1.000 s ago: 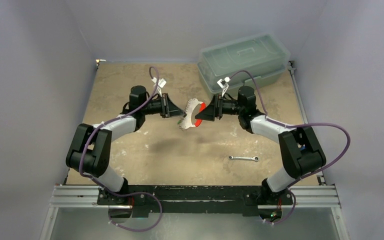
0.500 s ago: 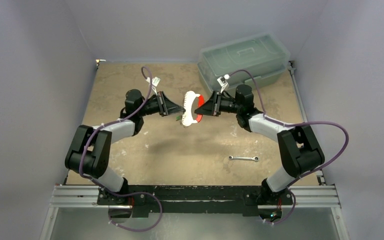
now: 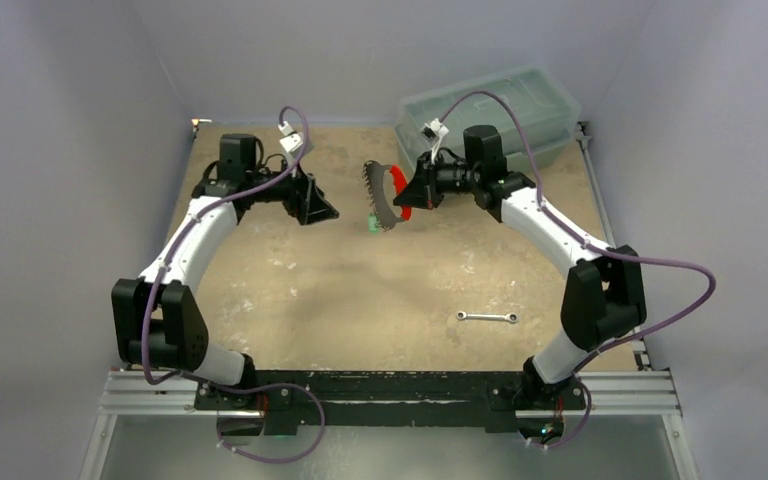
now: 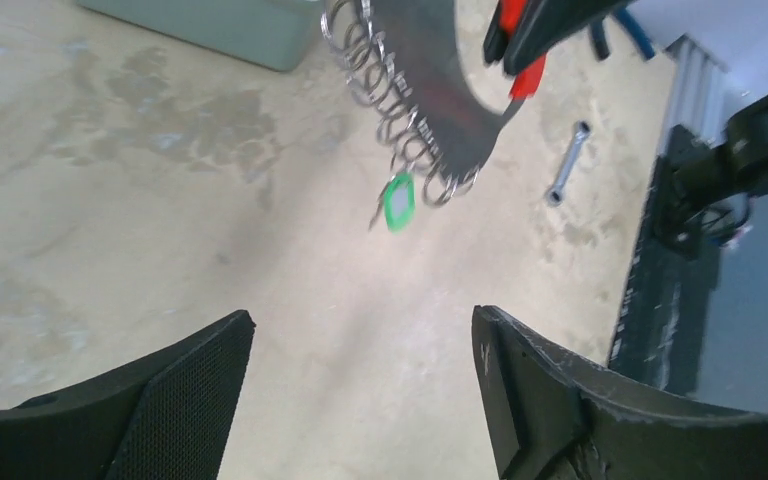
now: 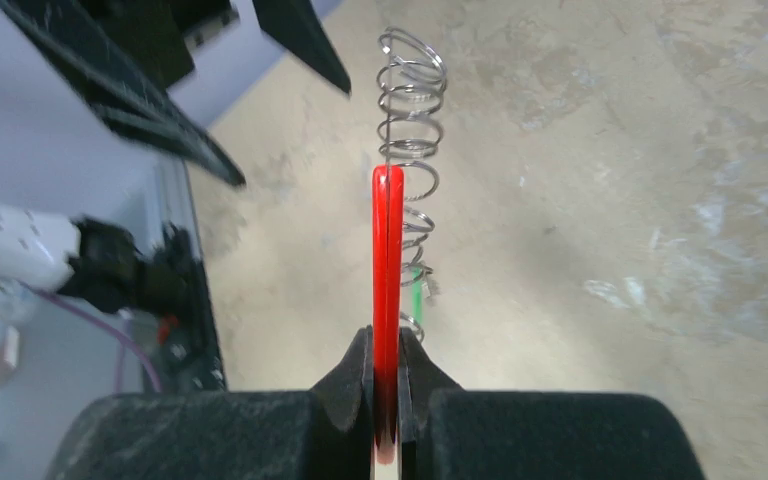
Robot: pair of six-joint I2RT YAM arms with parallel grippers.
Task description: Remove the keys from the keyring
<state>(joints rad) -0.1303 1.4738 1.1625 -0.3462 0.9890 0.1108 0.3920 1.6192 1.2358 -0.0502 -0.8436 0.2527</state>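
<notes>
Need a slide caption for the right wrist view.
Right gripper shut on the red section of the keyring, seen edge-on; wire rings and a green-headed key beyond, over the sandy tabletop.

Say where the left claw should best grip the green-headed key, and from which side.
Probably its flat green head, hanging free off the keyring. Come from the left arm's side, left claw closing across the flat faces; the right claw holds the red section opposite.

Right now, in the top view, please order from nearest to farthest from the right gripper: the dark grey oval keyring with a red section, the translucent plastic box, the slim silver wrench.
1. Dark grey keyring: held in the right gripper by its red section.
2. Translucent plastic box: just behind, back right.
3. Silver wrench: lying on the table, front right.
</notes>
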